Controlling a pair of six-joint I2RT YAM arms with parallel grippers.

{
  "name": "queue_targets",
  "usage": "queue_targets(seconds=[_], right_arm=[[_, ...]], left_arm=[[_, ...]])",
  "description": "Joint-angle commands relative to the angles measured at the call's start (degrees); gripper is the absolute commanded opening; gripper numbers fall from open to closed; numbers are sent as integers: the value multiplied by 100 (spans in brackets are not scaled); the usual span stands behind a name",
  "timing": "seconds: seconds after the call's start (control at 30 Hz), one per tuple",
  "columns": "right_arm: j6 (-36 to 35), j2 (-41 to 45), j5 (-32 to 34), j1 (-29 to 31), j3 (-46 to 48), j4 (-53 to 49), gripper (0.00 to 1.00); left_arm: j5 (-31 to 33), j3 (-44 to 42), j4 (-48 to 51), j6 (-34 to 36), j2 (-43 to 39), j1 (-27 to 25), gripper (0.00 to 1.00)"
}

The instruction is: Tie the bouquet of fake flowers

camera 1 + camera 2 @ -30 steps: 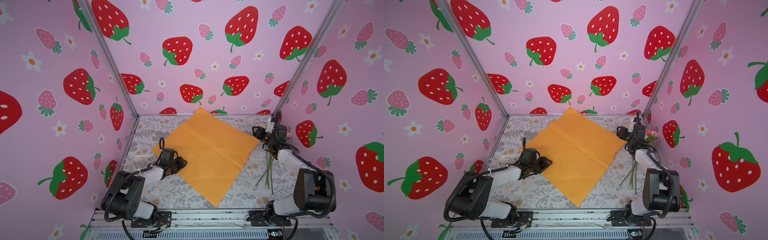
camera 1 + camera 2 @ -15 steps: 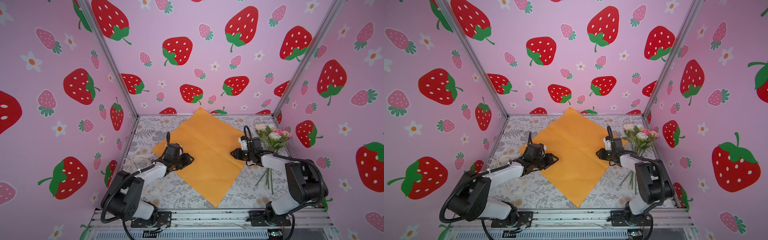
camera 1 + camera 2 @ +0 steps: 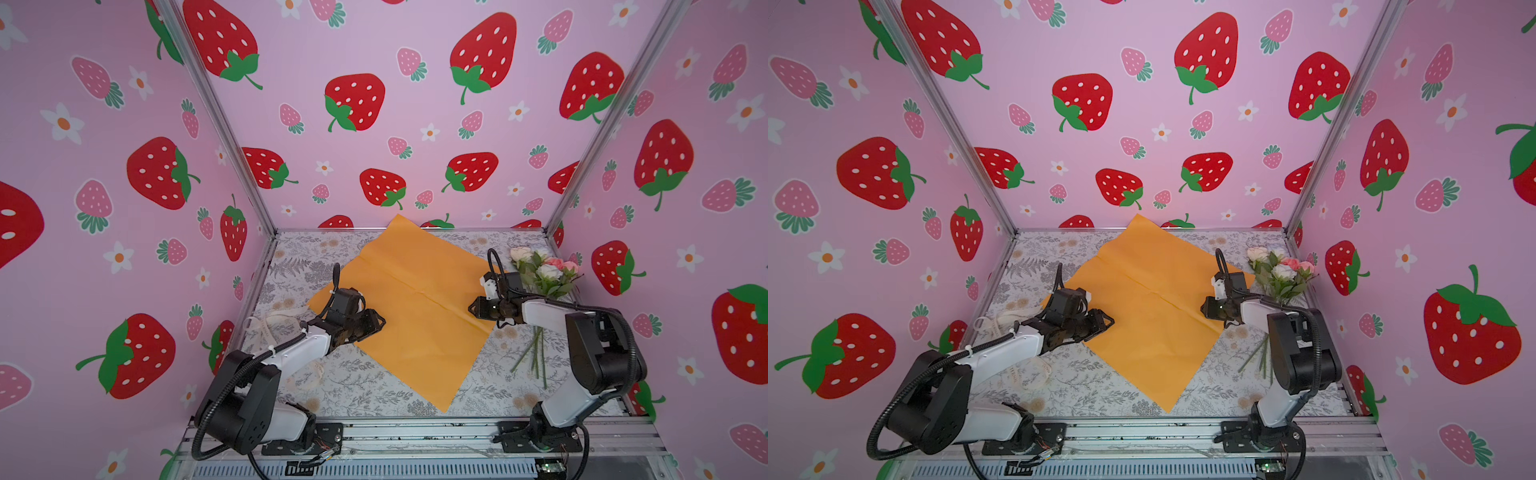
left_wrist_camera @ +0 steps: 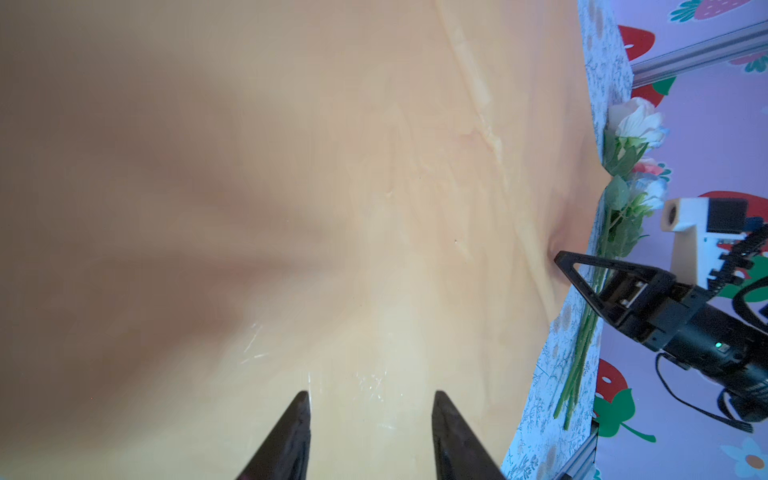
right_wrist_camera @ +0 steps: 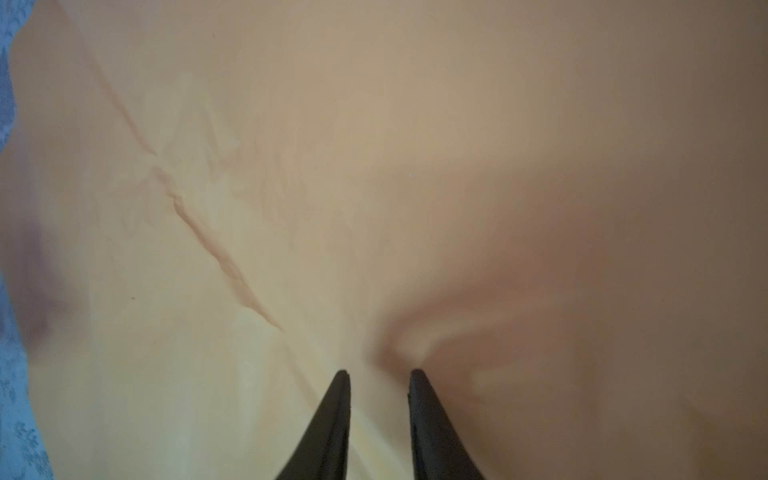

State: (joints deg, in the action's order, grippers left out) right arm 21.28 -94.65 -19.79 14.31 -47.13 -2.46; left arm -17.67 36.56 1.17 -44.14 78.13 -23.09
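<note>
1. Pink strawberry-print walls (image 3: 374,50) close in a bench (image 3: 353,374) covered with a grey floral sheet.
2. Orange wrapping paper (image 3: 415,307): spread flat as a diamond at mid-bench. One corner reaches the back wall and one points at the front rail, with a crease across the middle. It seems laid open so the flowers can go on it.
3. Fake roses (image 3: 544,270): white and pink heads with green stems (image 3: 536,353). They lie on the bench just beside the paper's right corner, heads toward the back and stems toward the front, partly hidden by the right arm. They are not on the paper and are neither wrapped nor tied.
4. Cream ribbon (image 3: 270,324): loose loops at the left of the bench beside the left arm, well apart from the roses. No tool holds it.
5. Left tool (image 3: 376,322): low over the paper near its left corner. The jaws stand moderately apart and nothing is between them in the wrist view (image 4: 370,399).
6. Right tool (image 3: 471,309): low at the paper's right edge. The jaws stand narrowly apart with the tips at the sheet (image 5: 380,376), and a small pucker sits by one tip. Whether a fold is caught cannot be told.
7. Reading: tools at opposite edges suggest they are positioning the sheet, so the task is at an early stage.
</note>
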Motion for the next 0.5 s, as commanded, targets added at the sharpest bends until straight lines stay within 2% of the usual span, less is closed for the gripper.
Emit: queue_targets(seconds=[0.0,0.07,0.23,0.37,0.47], right_arm=[[158,679,525,-508,-287,-298,31],[237,838,725,-995,-279,-310,32],[253,1044,636,-2331,-218,-525,32],[123,1088,781,-2934,-215,-715,30],[-91,948,537,-3021,-313,-761,17]], left_arm=[[327,207,207,342,-384,-63,51],[367,267,327,466,-557,-73,53],[292,380,481,745,-1007,-116,59],[336,267,410,896,-1344,-117,64],[410,125,336,916,-1432,-120,69]])
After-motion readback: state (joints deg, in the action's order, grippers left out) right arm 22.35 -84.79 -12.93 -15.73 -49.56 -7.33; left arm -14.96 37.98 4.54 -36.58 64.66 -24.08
